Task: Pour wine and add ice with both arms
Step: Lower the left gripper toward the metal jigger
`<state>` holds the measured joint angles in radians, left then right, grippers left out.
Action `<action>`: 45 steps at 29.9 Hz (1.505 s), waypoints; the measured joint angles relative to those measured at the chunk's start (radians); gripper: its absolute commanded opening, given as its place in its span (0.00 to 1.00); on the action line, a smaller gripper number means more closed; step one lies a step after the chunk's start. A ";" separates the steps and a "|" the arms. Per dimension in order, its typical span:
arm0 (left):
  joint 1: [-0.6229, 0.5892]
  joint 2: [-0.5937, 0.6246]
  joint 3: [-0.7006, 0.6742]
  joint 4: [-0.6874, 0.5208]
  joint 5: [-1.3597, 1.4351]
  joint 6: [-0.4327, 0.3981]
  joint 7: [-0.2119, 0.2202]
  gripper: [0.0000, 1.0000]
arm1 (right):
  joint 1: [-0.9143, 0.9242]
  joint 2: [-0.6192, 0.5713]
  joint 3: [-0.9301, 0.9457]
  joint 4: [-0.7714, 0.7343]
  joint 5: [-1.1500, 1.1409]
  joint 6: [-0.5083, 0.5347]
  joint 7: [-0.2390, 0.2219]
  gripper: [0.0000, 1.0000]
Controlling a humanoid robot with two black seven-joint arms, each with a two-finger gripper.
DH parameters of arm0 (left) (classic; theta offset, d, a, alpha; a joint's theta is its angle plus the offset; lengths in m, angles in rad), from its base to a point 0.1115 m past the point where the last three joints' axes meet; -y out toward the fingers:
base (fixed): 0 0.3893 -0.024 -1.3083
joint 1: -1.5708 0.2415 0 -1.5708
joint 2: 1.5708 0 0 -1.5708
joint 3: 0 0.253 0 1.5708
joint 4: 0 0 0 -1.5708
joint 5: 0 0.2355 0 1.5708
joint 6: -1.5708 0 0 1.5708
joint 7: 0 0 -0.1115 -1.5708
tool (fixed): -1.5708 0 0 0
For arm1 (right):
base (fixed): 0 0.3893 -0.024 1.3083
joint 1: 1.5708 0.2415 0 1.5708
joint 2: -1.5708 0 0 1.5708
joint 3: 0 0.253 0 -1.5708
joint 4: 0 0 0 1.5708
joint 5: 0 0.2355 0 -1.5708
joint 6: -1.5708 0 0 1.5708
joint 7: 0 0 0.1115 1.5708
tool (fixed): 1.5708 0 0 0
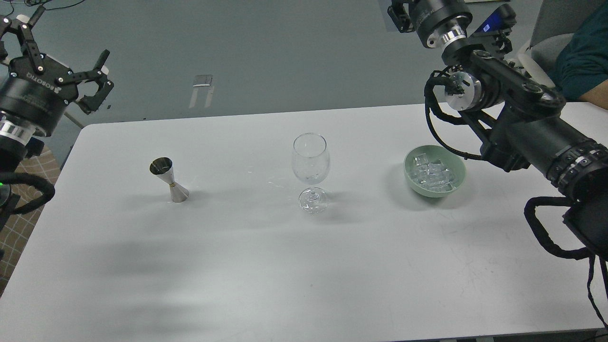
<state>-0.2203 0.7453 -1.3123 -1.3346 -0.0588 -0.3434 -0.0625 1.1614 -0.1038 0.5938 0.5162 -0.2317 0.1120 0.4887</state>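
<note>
A clear, empty stemmed wine glass point(310, 164) stands upright at the table's middle. A steel jigger point(169, 180) stands to its left. A pale green bowl point(456, 164) to the right of the glass holds several clear ice cubes point(431, 174). My left gripper point(61, 50) is open and empty, raised beyond the table's far left corner, well away from the jigger. My right arm rises behind the bowl. Its gripper point(403, 10) is cut off by the top edge, so its fingers do not show.
The white table point(285, 266) has a small wet smear left of the glass's foot. A person's arm in a dark teal sleeve point(583, 59) rests at the far right corner, beside a grey chair. Grey floor lies beyond the far edge.
</note>
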 measured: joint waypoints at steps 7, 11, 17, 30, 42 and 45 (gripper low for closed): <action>0.305 -0.060 -0.156 -0.122 -0.010 -0.024 0.008 0.98 | -0.005 0.002 -0.004 0.001 0.000 0.000 0.000 1.00; 0.408 -0.140 -0.205 -0.149 -0.030 -0.063 0.032 0.98 | -0.009 0.006 -0.010 0.000 0.000 0.000 0.000 1.00; 0.493 -0.281 -0.217 -0.153 -0.079 -0.091 0.153 0.99 | -0.011 0.007 -0.033 -0.001 0.000 -0.001 0.000 1.00; 0.484 -0.464 -0.208 -0.030 -0.072 -0.009 0.244 1.00 | -0.016 0.008 -0.040 -0.001 0.000 -0.013 0.000 1.00; 0.308 -0.592 -0.220 0.123 -0.029 0.091 0.263 1.00 | -0.023 0.006 -0.053 0.001 0.000 -0.014 0.000 1.00; 0.285 -0.601 -0.221 0.130 -0.029 0.117 0.271 1.00 | -0.023 0.004 -0.053 0.000 0.000 -0.014 0.000 1.00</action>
<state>0.0643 0.1446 -1.5337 -1.2041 -0.0875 -0.2263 0.2089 1.1382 -0.0993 0.5408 0.5162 -0.2317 0.0980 0.4887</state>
